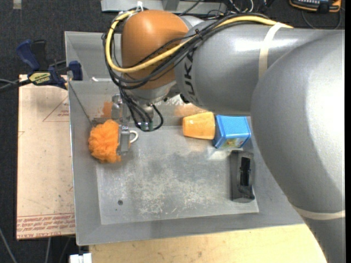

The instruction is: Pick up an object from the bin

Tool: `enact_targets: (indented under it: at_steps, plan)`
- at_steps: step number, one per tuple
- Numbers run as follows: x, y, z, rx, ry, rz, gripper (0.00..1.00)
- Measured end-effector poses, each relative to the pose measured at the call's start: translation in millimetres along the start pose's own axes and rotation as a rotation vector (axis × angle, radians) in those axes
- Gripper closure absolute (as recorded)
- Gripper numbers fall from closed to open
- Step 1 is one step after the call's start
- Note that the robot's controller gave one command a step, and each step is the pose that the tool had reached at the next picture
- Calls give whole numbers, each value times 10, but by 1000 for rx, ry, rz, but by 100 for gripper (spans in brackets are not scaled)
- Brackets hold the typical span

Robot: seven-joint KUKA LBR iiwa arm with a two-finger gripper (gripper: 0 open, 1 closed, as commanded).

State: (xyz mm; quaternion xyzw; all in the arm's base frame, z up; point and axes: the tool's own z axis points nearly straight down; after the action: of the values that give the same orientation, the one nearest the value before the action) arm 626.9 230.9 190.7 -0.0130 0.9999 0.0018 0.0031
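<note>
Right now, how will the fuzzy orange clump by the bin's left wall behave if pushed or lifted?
The fuzzy orange clump looks shaggy and soft, so it likely squashes and weighs little. Ragged, it probably won't roll. Pushed by the tool, it may press against the wall.

Your thick silver-grey arm reaches in from the right over the grey metal bin, its bulk hanging above the bin's far right corner. The rounded orange wrist cover sits over the bin's far left part, with yellow and black cables looped across it. Under that cover your gripper points straight down, low over the bin's floor, near its left wall.
</note>
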Motion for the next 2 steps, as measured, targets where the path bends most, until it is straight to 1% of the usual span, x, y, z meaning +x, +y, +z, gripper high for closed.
enact_targets:
  at_steps: [1, 2]
  plan:
    - [207, -7, 569, 0, 2, -115, 0]
    - [347, -11, 740, -1, 1, -2, 0]
